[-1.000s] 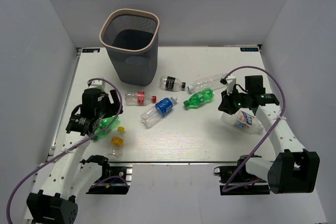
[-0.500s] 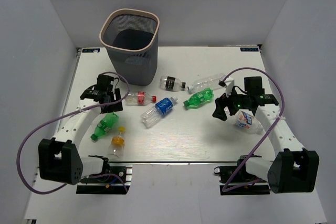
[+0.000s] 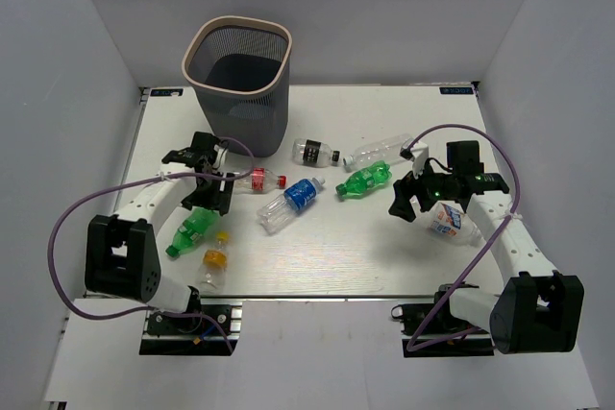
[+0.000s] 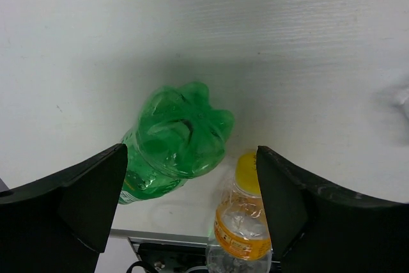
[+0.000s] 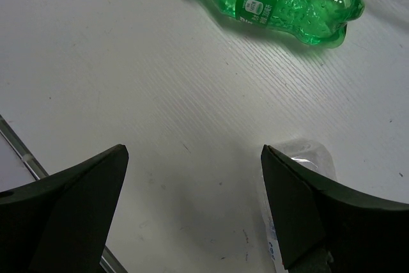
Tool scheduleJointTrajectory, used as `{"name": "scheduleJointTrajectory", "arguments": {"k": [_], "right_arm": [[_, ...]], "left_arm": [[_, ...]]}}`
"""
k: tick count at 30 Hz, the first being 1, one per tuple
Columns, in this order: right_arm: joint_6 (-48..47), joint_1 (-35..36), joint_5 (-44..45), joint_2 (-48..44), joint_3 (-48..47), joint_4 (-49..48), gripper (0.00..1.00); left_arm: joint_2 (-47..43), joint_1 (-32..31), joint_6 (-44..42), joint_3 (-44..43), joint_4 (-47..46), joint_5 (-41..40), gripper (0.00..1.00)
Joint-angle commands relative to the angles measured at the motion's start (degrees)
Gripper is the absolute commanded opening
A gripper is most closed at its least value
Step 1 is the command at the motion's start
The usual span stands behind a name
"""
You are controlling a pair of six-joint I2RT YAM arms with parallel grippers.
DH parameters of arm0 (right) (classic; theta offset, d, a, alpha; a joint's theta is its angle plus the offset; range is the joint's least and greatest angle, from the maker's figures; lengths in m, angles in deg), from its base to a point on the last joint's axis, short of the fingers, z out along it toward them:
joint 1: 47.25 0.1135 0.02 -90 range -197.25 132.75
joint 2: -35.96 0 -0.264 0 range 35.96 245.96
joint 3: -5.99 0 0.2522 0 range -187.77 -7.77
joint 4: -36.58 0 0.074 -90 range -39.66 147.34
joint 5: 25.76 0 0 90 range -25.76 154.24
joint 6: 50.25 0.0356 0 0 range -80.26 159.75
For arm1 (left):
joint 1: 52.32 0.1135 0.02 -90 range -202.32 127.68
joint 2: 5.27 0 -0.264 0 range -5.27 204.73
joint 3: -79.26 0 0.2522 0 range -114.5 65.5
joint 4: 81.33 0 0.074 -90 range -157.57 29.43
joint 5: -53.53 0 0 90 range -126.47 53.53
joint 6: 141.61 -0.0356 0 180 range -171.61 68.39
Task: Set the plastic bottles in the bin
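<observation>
Fingers of my left end effector (image 4: pixel 190 155) stood wide apart, clamped on nothing, and pointed down at the white bench (image 3: pixel 384 261). Directly below the gap lay a crumpled green plastic bottle (image 4: pixel 174 142) on its side, its lobed base turned up toward my wrist camera. Close by it, under the finger at the right of that view, lay a small clear bottle with an orange label and a yellow cap (image 4: pixel 246 218).

The tall dark grey wire-mesh bin with a beige rim (image 3: pixel 197 45) stood upright near this end effector, beyond it on the side away from my base. Just beside the end effector, toward the middle of the bench, lay a clear bottle with a red label and red cap (image 3: pixel 255 180), and a little past that a clear bottle with a blue label (image 3: pixel 293 201).

My right end effector (image 5: pixel 195 151) was spread as wide, also empty, and hung over bare bench. Ahead of it lay a green bottle with a green label (image 5: pixel 281 1) on its side, well clear of the fingers. Under the finger at the right of the wrist view lay a clear bottle with a white label (image 5: pixel 300 158), partly hidden by that finger.

Farther beyond the right end effector lay a clear unlabelled-looking bottle (image 3: pixel 380 149) and a clear bottle with a black label (image 3: pixel 315 152). The bin stood well apart from this end effector, across the bench.
</observation>
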State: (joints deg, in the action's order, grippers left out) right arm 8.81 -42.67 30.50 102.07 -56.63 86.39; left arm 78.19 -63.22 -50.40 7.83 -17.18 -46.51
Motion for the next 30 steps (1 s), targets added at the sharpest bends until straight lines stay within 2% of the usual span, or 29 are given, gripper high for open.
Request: {"name": "scheduleJointTrajectory", "arguments": {"k": [1,9,13,16,17,22,23,27,30], "right_arm": [[-0.9,0.0,-0.5,-0.4,0.0,-1.0,0.9],[-0.9,0.0,-0.5,0.2,-1.4,-0.8,0.9],[-0.7,-1.1,-0.5,-0.2,-0.6,-1.0,0.9],[-0.7,-0.2,-0.8,-0.5,-0.1,-1.0,0.9],[-0.9,-0.2,-0.8,-0.6,0.0,-0.9,0.9],[-0.9,-0.2,-0.8,-0.5,0.0,-0.8,0.9],[-1.0,-0.2,-0.9,-0.6,-0.1,-0.9,0.9],[-1.2,-0.1,-1.1,-0.4,-0.4,-0.6,0.9],[-1.5,0.0,-1.1,0.1,-0.8,-0.3,0.89]], "left_arm": [[0.0,-0.2,-3.0,-0.2,-0.7,1.0,0.92],[6.2,-0.2,-2.4,2.5,-3.7,-3.7,0.89],[7.6,-0.7,-1.8,2.5,-4.2,-5.8,0.81],[7.6,-0.7,-1.3,1.9,-4.2,-6.6,0.66],[7.6,-0.7,-1.3,1.9,-3.7,-6.6,0.55],[5.3,-0.7,-0.8,1.4,-3.2,-7.4,0.28],[4.7,-0.7,-0.3,0.6,-3.2,-7.4,0.19],[-1.2,-0.7,0.8,-3.1,-2.1,-5.2,0.03],[-7.7,-0.7,0.8,-8.6,-2.1,-0.9,0.0]]}}
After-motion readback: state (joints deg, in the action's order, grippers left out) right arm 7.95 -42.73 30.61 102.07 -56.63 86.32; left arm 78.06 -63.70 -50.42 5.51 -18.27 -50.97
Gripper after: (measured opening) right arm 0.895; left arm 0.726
